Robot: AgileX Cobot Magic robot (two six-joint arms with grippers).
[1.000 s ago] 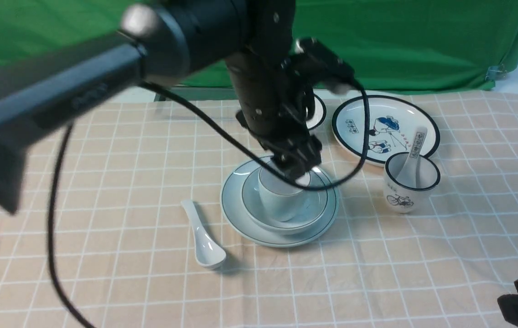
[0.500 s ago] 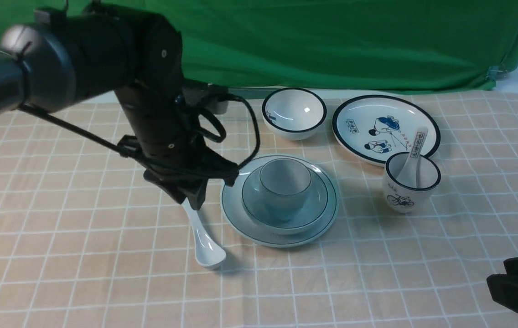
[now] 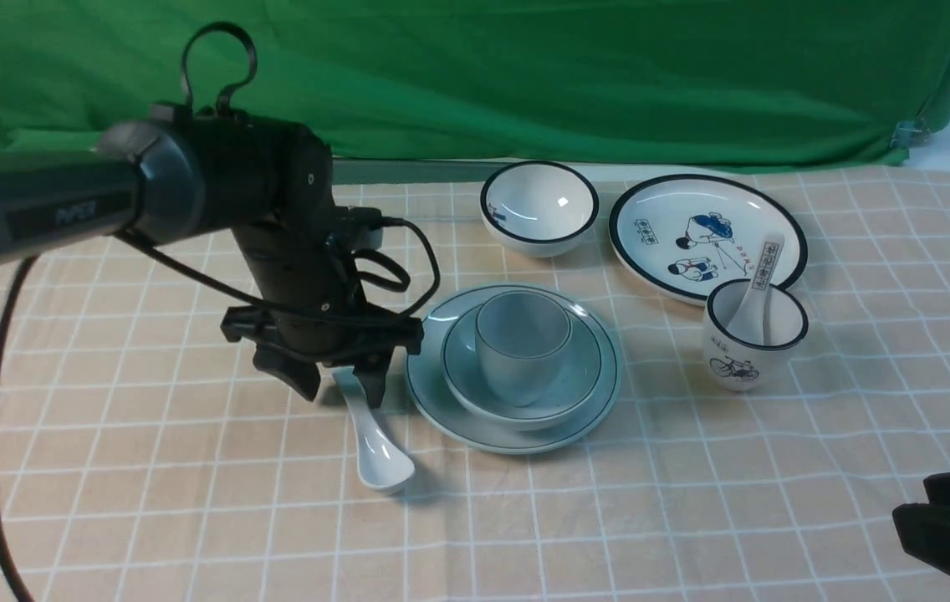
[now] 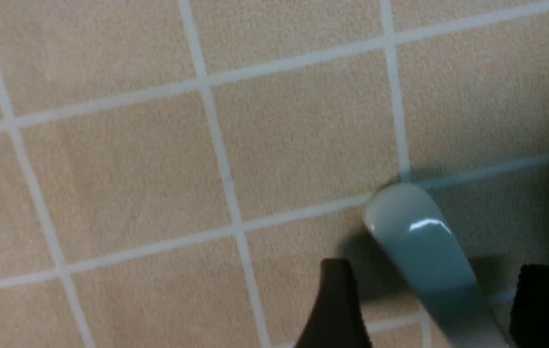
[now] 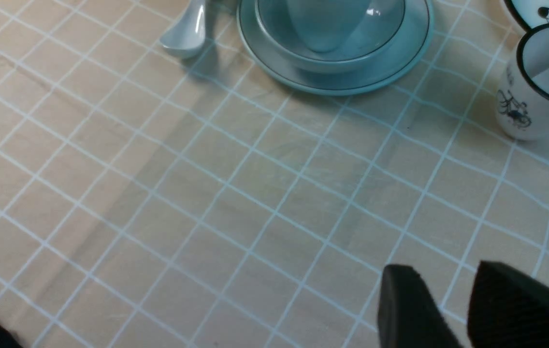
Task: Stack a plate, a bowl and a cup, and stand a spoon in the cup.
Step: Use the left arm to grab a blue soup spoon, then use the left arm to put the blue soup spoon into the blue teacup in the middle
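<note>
Straddling the plain spoon's [image 3: 380, 456] handle, the left end effector [image 3: 344, 393] stands open, gripping nothing; it was above the cup [image 3: 523, 347] a second ago. The right end effector [image 5: 443, 299] is parted and empty. The cup sits in the bowl [image 3: 584, 368] on the plate [image 3: 441, 410], with bare desk [image 3: 609, 518] nearer the camera.

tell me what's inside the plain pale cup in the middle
Nothing shows inside the plain cup: its upper inner wall is bare, with no spoon in it. The very bottom is hidden by the near wall, so that part can't be told.
</note>
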